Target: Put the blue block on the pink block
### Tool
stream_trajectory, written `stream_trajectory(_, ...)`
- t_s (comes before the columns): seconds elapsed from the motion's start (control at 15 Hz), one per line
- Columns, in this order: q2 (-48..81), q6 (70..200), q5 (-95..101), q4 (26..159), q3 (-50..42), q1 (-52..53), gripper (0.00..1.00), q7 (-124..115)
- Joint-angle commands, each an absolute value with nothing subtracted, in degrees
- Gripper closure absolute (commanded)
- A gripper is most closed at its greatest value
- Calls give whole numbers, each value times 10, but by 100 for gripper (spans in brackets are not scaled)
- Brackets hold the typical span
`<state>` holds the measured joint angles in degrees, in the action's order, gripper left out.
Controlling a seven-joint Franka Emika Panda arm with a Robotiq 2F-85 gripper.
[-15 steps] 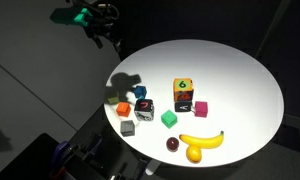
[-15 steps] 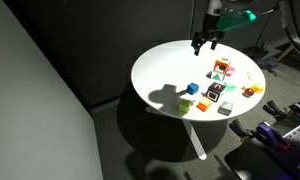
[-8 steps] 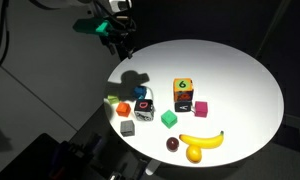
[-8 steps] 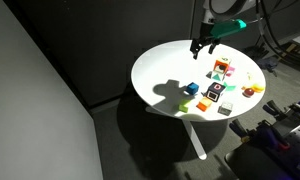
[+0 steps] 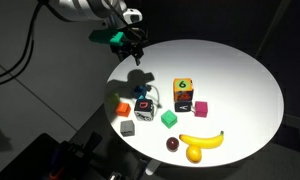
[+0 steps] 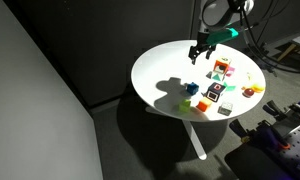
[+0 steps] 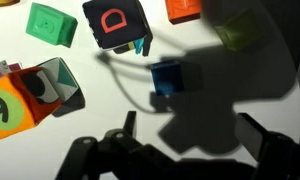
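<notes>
A round white counter point(image 5: 230, 70) stands in a dark room in both exterior views. My arm point(image 5: 85, 10) reaches in from an upper corner. My tool point(image 5: 132, 48) hangs above the counter near its edge, its fingers spread wide with nothing between them, and its shadow falls on the white surface below.

A yellow banana point(image 5: 202, 140) lies near the opposite edge. An orange block marked "6" point(image 5: 182, 90) stands toward the middle. The pink block point(image 5: 200, 107) sits on the counter just beside it, with nothing on top.

In the wrist view, the blue block point(image 7: 168, 77) rests on the counter in my tool's shadow, clear of my fingers. It sits just beside a black cube point(image 7: 117, 25) with a red mark. The "6" block stands between the blue block and the pink block.

A green cube point(image 5: 169, 118), an orange cube point(image 5: 121, 107) and a grey cube point(image 5: 127, 128) sit nearby.
</notes>
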<state>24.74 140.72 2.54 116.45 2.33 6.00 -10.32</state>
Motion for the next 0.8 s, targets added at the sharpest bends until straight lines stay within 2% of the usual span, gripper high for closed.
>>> stream_trajectory(0.0, 272, 1399, 20, 1134, 23, 57, 0, -81)
stream_trajectory(0.73, 273, 1405, 22, 1139, 20, 63, 0, -91)
